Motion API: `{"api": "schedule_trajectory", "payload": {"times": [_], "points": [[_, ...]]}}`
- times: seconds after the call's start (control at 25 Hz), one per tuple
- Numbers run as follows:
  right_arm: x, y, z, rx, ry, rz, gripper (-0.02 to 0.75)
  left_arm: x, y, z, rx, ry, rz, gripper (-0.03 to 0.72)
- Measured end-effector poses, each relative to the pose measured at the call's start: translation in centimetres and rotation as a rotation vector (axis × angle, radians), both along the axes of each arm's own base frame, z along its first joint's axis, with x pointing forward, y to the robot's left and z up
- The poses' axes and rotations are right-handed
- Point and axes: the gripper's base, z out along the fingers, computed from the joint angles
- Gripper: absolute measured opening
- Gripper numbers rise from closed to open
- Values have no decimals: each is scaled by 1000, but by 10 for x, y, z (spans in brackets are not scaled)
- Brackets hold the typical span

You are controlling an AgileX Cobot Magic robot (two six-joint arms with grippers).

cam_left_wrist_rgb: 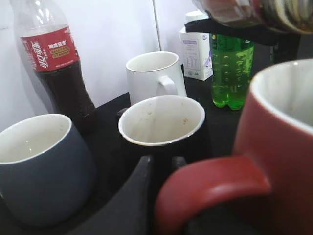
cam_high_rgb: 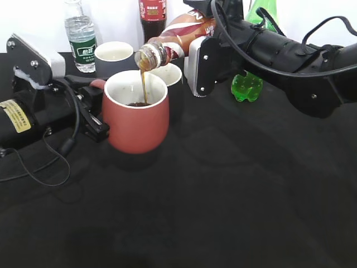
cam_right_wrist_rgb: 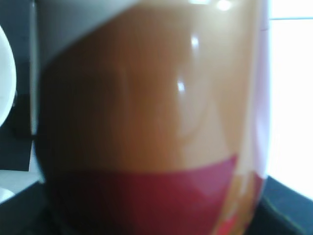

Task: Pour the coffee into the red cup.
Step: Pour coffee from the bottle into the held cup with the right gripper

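Note:
The red cup (cam_high_rgb: 137, 117) is held above the black table, left of centre. My left gripper (cam_high_rgb: 93, 109) is shut on its handle, which is at the lower right of the left wrist view (cam_left_wrist_rgb: 210, 188). My right gripper (cam_high_rgb: 196, 61) is shut on the coffee bottle (cam_high_rgb: 178, 36), tipped with its open mouth above the cup. A thin brown stream of coffee (cam_high_rgb: 144, 86) falls into the cup, where dark liquid pools. The bottle's label fills the right wrist view (cam_right_wrist_rgb: 151, 117); the fingers are hidden there.
Behind the red cup stand a grey cup (cam_high_rgb: 113, 56), a black cup with white inside (cam_left_wrist_rgb: 164, 122), a white mug (cam_left_wrist_rgb: 154, 76), a cola bottle (cam_left_wrist_rgb: 61, 68), a water bottle (cam_high_rgb: 81, 36), a green bottle (cam_high_rgb: 248, 84) and a small white carton (cam_left_wrist_rgb: 195, 54).

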Motion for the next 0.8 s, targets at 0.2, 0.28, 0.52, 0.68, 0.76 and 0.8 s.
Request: {"api": "schedule_trajectory", "payload": {"times": [0.2, 0.28, 0.52, 0.68, 0.76, 0.8], "points": [[0, 0, 0, -1, 0, 0, 533, 0, 0, 0, 0, 0, 0, 74], [0, 0, 0, -3, -3, 0, 533, 0, 0, 0, 0, 0, 0, 74], [0, 0, 0, -29, -26, -2, 533, 0, 0, 0, 1, -1, -1, 74], [0, 0, 0, -31, -27, -2, 533, 0, 0, 0, 1, -1, -1, 74], [0, 0, 0, -31, -27, -2, 533, 0, 0, 0, 1, -1, -1, 74], [0, 0, 0, -31, -27, -2, 533, 0, 0, 0, 1, -1, -1, 74]]}}
